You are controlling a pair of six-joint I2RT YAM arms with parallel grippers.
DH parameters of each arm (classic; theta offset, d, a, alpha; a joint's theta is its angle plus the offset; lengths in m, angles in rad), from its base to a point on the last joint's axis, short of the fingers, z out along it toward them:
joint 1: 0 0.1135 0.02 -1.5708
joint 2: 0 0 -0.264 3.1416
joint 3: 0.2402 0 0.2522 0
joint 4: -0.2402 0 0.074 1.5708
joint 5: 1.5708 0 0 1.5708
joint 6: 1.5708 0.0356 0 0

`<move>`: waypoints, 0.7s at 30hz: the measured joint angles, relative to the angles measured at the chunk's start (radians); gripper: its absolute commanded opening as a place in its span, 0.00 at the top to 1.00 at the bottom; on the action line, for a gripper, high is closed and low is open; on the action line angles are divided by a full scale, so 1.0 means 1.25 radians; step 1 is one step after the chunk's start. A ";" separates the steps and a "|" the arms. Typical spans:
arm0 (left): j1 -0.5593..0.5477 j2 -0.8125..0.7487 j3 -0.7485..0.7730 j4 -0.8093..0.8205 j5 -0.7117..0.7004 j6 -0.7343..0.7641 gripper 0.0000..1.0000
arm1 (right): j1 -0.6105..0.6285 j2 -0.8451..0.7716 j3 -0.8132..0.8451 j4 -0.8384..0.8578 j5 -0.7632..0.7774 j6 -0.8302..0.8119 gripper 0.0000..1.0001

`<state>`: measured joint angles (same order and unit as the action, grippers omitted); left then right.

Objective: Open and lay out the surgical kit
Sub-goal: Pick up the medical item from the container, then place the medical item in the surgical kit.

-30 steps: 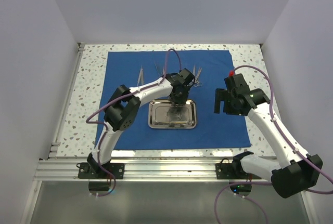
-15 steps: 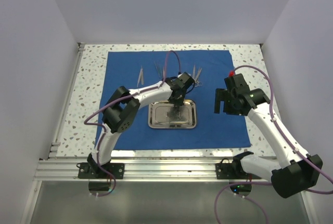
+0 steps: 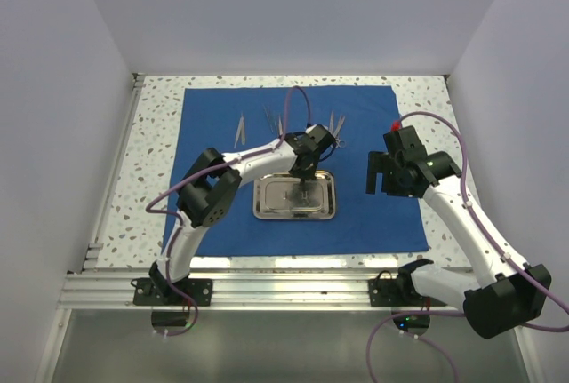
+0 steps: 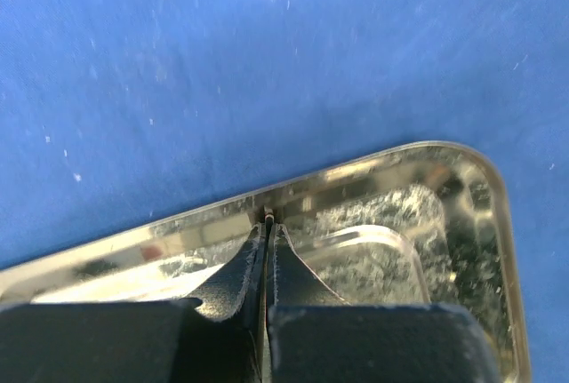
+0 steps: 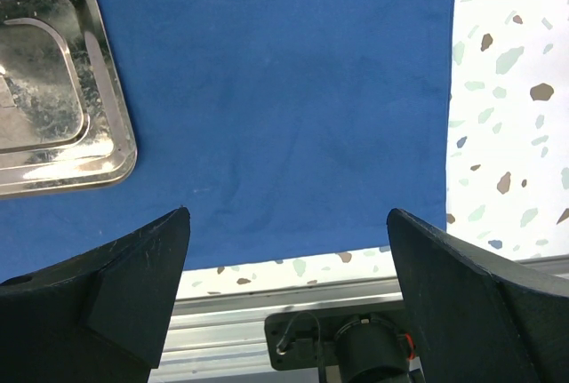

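Left tool [image 4: 267, 221] drawn together since 1 second ago, tips inside steel tray [image 3: 267, 211] near far rim; anything pinched cannot be made out. Tray rested on blue cloth wrap [image 3: 213, 125]. Right tool [image 5: 286, 223] held wide apart, empty, over wrap's near corner. Instruments [image 3: 240, 128] too small to identify.

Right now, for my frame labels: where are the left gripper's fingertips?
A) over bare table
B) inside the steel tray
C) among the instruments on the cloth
B: the left wrist view shows the left gripper, shut, inside the steel tray near its rim.
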<state>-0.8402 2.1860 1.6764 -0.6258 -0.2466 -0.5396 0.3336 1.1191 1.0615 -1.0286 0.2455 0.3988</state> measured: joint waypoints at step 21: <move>0.163 -0.044 0.118 -0.182 0.003 0.051 1.00 | 0.000 0.002 0.000 0.003 0.000 0.003 0.03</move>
<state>-0.6369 2.1315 1.8244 -0.8528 -0.2432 -0.4759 0.3336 1.1217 1.0615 -1.0252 0.2451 0.4030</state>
